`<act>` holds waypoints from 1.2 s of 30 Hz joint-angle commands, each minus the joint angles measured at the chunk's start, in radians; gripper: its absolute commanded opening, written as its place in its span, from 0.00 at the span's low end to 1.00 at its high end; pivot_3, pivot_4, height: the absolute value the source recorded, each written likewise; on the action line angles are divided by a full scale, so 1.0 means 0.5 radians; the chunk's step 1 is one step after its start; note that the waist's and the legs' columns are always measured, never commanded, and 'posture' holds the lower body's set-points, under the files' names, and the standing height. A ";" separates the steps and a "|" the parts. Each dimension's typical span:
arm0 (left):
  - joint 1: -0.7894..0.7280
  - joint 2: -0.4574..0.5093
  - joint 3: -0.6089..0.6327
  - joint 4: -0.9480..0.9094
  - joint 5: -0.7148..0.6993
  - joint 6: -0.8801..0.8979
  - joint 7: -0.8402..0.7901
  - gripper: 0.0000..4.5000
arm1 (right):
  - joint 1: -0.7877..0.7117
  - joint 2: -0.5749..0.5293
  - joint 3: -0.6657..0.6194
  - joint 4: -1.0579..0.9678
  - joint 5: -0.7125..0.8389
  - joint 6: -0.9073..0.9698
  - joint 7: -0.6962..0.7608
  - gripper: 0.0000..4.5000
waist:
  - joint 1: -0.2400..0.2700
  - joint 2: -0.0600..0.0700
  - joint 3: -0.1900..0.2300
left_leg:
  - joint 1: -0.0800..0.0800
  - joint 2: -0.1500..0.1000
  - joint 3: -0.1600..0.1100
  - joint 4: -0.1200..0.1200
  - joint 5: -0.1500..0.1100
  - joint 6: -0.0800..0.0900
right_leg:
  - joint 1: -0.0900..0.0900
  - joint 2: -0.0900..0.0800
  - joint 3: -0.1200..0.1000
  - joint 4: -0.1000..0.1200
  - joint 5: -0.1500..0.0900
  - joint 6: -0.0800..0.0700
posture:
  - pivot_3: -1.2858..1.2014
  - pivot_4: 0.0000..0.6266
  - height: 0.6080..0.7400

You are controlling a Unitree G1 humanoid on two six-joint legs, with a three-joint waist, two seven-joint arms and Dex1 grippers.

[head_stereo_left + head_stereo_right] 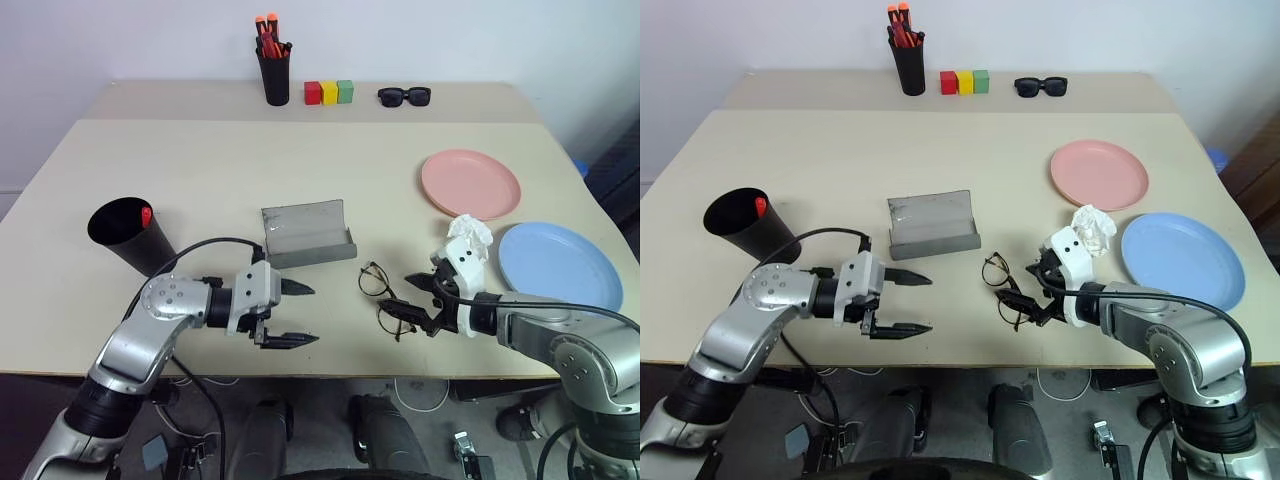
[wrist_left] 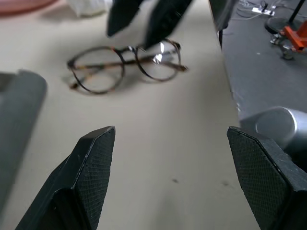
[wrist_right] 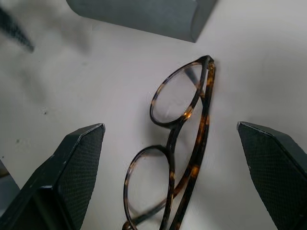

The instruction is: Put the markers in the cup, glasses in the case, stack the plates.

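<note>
Step in hand, as I judge it: glasses into case. A red marker tip shows inside the cup (image 1: 128, 232) at far left; plates not yet stacked.

Glasses (image 1: 385, 297): folded, flat on the desk (image 1: 200, 170) near its front edge, just right of centre. Right wrist view has them lying between my right fingers, untouched.

Case (image 1: 307, 235): open, lid upright, just beyond and left of the glasses.

Right pincer (image 1: 412, 300): wide open, empty, hovering at the glasses.

Left pincer (image 1: 293, 313): part open, empty, near left of the glasses, pointing towards them.

Pink plate (image 1: 470, 183): far right. Blue plate (image 1: 559, 265): right, nearer; the two apart.

Next move calls for: right pincer lowered about the frame and shut gently; thin frame, lying flat, may slip.
</note>
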 commanded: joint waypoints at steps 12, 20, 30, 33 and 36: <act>0.058 0.000 -0.006 -0.131 -0.056 0.050 0.213 0.86 | -0.145 0.013 0.066 0.069 0.010 0.180 -0.049 0.12 | -0.008 0.000 0.000 | 0.000 -0.001 0.001 -0.002 0.000 0.000 | -0.002 0.003 0.000 0.001 0.000 0.000 | 0.52 0.24 1.00; 0.091 -0.046 0.068 -0.071 -0.063 0.065 0.369 0.86 | -0.225 -0.110 0.121 -0.005 -0.051 0.091 0.000 0.01 | -0.007 0.000 0.000 | 0.000 -0.001 0.001 -0.001 0.000 0.000 | -0.002 0.002 0.000 0.001 0.000 0.000 | 0.52 0.24 1.00; 0.357 -0.173 0.442 -0.037 -0.188 0.080 0.712 0.86 | -1.002 -0.300 0.695 0.301 -0.553 -0.811 0.546 0.01 | -0.028 0.004 0.002 | -0.001 0.002 0.004 -0.005 0.000 0.000 | -0.009 0.005 0.000 0.002 0.000 0.000 | 0.52 0.24 1.00; 0.396 -0.176 0.497 -0.055 -0.190 0.082 0.764 0.86 | -1.308 -0.117 0.941 0.748 -0.793 -1.167 0.737 0.01 | -0.027 0.003 0.002 | -0.001 0.002 0.005 -0.004 0.000 0.000 | -0.009 0.005 0.000 0.002 0.001 -0.001 | 0.52 0.24 1.00; 0.429 -0.162 0.531 -0.083 -0.190 0.088 0.807 0.86 | -1.521 0.065 1.108 1.203 -0.987 -1.506 0.930 0.01 | -0.017 0.003 0.002 | -0.002 0.000 0.006 -0.004 0.000 0.000 | -0.010 0.003 0.000 0.002 0.002 -0.001 | 0.52 0.24 1.00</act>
